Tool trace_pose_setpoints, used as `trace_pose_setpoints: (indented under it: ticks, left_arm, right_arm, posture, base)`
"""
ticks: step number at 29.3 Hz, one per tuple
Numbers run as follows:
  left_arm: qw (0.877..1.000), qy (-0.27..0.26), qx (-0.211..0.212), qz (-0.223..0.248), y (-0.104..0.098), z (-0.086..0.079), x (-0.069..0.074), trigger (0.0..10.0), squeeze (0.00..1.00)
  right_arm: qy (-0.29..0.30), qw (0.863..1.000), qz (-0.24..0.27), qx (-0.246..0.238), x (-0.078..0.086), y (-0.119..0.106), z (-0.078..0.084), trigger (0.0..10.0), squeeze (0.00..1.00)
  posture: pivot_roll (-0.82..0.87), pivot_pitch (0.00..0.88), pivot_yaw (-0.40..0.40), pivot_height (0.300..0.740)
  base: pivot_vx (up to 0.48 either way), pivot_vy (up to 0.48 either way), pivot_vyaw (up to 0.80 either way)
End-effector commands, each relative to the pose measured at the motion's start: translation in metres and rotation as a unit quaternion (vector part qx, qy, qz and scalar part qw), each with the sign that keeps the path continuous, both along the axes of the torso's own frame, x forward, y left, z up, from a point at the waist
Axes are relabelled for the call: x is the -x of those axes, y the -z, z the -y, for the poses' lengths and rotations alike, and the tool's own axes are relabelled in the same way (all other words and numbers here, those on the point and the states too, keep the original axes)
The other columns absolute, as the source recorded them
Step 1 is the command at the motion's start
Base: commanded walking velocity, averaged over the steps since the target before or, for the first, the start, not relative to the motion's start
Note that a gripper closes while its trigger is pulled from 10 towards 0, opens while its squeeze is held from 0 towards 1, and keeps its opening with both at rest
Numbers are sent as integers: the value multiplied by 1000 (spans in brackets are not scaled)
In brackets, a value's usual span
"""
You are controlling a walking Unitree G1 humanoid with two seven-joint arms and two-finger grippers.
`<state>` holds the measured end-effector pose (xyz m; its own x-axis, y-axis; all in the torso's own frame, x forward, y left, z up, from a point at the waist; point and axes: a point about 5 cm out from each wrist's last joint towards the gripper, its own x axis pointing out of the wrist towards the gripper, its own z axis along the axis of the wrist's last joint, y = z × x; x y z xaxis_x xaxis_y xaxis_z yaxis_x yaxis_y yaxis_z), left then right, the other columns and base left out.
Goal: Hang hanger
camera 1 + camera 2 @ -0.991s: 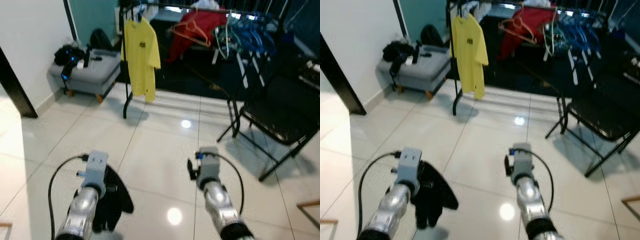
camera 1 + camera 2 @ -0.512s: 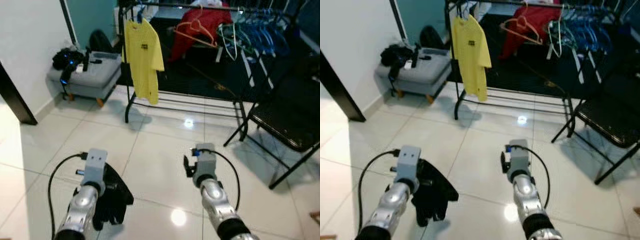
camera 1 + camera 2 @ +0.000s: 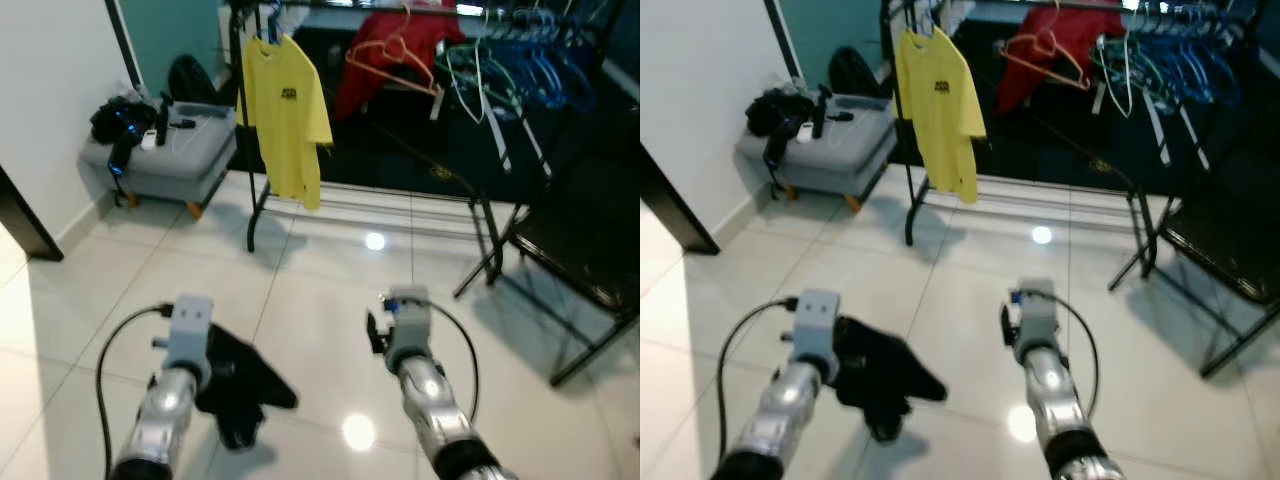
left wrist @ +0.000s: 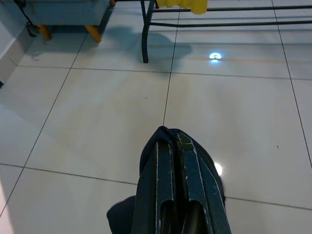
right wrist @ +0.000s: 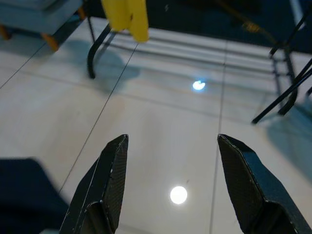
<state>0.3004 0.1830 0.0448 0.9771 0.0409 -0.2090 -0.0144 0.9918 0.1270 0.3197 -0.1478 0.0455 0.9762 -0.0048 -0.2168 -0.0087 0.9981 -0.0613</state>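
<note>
Left gripper (image 4: 178, 146) clamps a dark limp cloth (image 3: 245, 375); right gripper (image 5: 170, 190) hangs wide apart, holding nothing, facing black clothes rack (image 3: 250, 150).

You have two grippers, left (image 4: 176, 146) and right (image 5: 170, 185), one black cloth (image 3: 245, 375), one rack (image 3: 480, 215), one yellow shirt (image 3: 285, 110), one red garment (image 3: 385, 55), one orange hanger (image 3: 395, 65), one footstool (image 3: 165, 160), one chair (image 3: 585, 250); blue hangers (image 3: 545, 65) too bunched to count.
</note>
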Motion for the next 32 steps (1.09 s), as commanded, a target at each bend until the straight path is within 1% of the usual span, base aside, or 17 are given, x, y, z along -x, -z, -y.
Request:
trace_pose_setpoints:
  ticks: [1, 9, 28, 32]
  left_arm:
    - [1000, -4, 0, 0, 1, -3, 1, 10000, 0]
    - [1000, -2, 4, 1, 1, -1, 1, 10000, 0]
    - [1000, 2, 6, 2, 2, -1, 3, 10000, 0]
    - [1000, 10, -10, -2, 4, -1, 3, 10000, 0]
  right_arm:
    - [-1, 1000, -10, -11, 3, 5, -5, 10000, 0]
    - [-3, 1000, -8, -10, 1, 3, -5, 10000, 0]
    - [-3, 1000, -9, -11, 2, 4, -6, 10000, 0]
    - [-3, 1000, -11, -11, 3, 5, -7, 10000, 0]
  posture:
    - [-6, 110, -39, 740]
    - [-6, 111, -45, 740]
    - [-6, 114, -41, 740]
    - [-6, 111, -38, 740]
  base:
    - [352, 0, 0]
    - [358, 0, 0]
    - [366, 0, 0]
    - [0, 0, 0]
